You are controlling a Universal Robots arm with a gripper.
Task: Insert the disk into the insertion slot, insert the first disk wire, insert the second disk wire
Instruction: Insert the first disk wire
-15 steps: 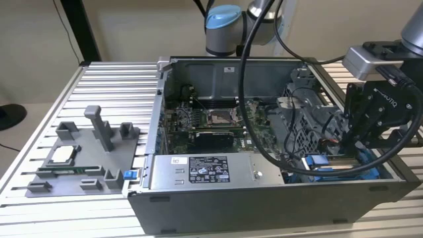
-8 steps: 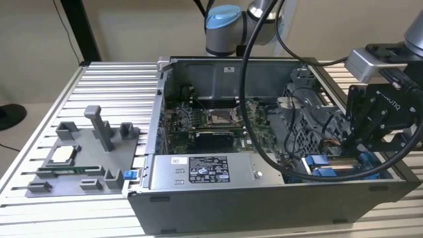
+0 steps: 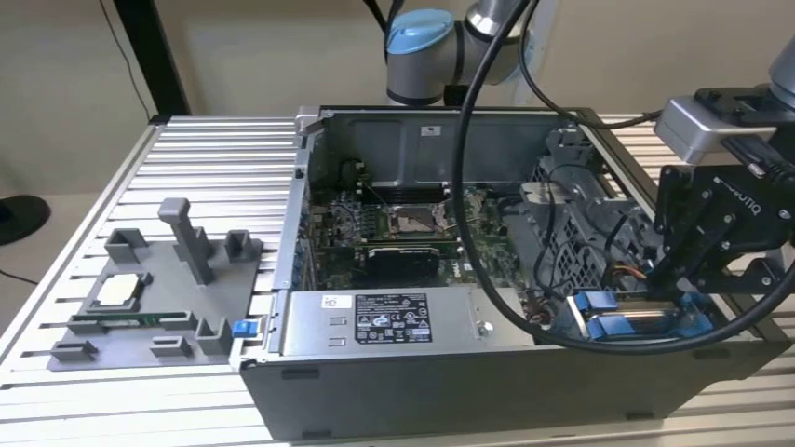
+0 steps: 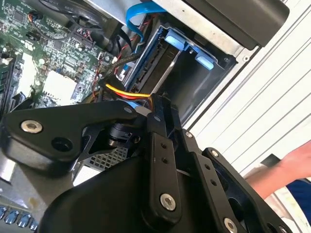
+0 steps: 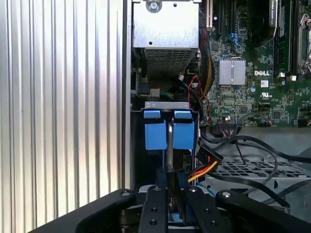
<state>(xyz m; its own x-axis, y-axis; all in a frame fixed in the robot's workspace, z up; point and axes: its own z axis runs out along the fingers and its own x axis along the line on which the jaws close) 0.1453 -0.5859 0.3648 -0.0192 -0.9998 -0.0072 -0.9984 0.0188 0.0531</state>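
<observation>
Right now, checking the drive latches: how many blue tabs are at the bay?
2. In the first wrist view, one tab and the other tab sit side by side at the insertion slot; more may be hidden.

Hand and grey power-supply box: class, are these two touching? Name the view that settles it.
Apart. The exterior view shows the hand by the blue tabs, with a plain gap between it and the power-supply box.
</observation>
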